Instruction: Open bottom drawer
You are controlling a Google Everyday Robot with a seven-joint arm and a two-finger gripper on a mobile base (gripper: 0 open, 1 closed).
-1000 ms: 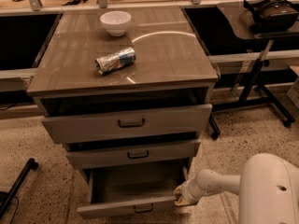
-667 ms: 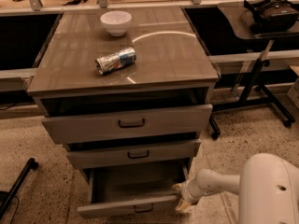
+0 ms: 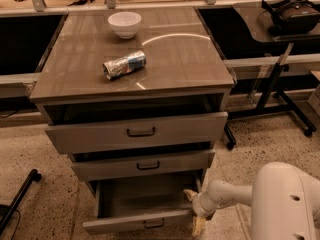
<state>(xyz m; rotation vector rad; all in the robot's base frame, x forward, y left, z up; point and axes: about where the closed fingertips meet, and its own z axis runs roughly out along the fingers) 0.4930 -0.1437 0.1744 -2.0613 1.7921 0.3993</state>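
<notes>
**A:** Entry: bottom drawer [image 3: 120, 225]. Where is it?

**B:** Lowest of three, under the middle drawer [image 3: 110, 170]. It stands well out, its inside showing bare.

**A:** Gripper?

**B:** The gripper [image 3: 195, 212] is low, at the front panel's right end. Fingers apart, one behind the panel and one before it. Whether they press on it is hard to tell.

**A:** Handling?

**B:** Probably stiff, light and empty, running straight on slides. Holds: the dark bar handle [image 3: 154, 224] at centre front, or the panel end by the gripper. A pull from one end may rack it sideways.

**A:** Room?

**B:** Open floor [image 3: 50, 184] in front and left. The robot's body [image 3: 287, 204] crowds the right. Bowl [image 3: 124, 23] and can [image 3: 124, 65] on top, well apart from the work.
</notes>
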